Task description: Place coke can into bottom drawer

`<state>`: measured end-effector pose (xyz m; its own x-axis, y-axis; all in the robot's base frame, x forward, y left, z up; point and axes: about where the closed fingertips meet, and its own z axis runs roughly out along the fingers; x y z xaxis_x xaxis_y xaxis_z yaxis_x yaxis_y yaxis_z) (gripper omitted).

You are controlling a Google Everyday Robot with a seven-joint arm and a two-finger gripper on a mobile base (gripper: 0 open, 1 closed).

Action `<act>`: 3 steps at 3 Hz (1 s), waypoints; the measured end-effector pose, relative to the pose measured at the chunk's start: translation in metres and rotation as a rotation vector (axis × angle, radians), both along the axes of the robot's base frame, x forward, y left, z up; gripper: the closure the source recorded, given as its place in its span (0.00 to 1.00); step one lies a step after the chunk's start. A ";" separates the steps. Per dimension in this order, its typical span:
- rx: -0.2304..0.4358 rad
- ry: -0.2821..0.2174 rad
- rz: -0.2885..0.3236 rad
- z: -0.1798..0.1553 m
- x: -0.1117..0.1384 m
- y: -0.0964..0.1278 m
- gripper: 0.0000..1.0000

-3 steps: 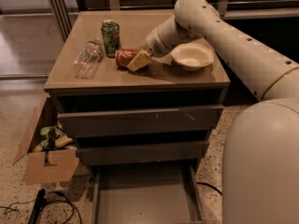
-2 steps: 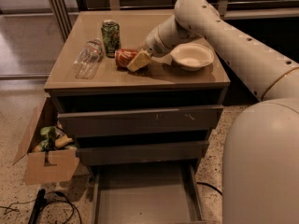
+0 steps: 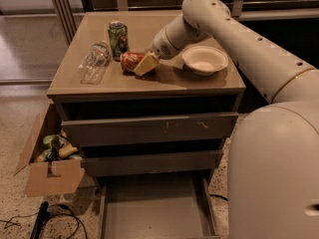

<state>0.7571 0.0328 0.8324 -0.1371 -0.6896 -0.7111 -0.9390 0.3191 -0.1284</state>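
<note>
The coke can (image 3: 129, 61) is red-orange and lies on its side on top of the grey-brown cabinet (image 3: 149, 86), near the middle. My gripper (image 3: 146, 64) is at the can's right end, low over the cabinet top and touching or almost touching the can. The arm reaches in from the right. The bottom drawer (image 3: 154, 208) is pulled out at the foot of the cabinet, with a bare flat grey floor. The two upper drawers are shut.
A green patterned can (image 3: 118, 40) stands just behind the coke can. A clear plastic bottle (image 3: 94, 61) lies to its left. A white bowl (image 3: 204, 59) sits to its right. A cardboard box (image 3: 50, 166) and cables (image 3: 42, 220) lie on the floor at the left.
</note>
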 end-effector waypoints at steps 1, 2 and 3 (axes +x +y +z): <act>-0.020 0.023 -0.020 0.009 0.004 -0.002 1.00; -0.022 0.029 -0.040 0.023 0.000 -0.012 1.00; -0.005 0.022 -0.055 0.040 -0.017 -0.030 1.00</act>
<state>0.7396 0.0031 0.8728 -0.1907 -0.6840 -0.7042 -0.9226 0.3698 -0.1094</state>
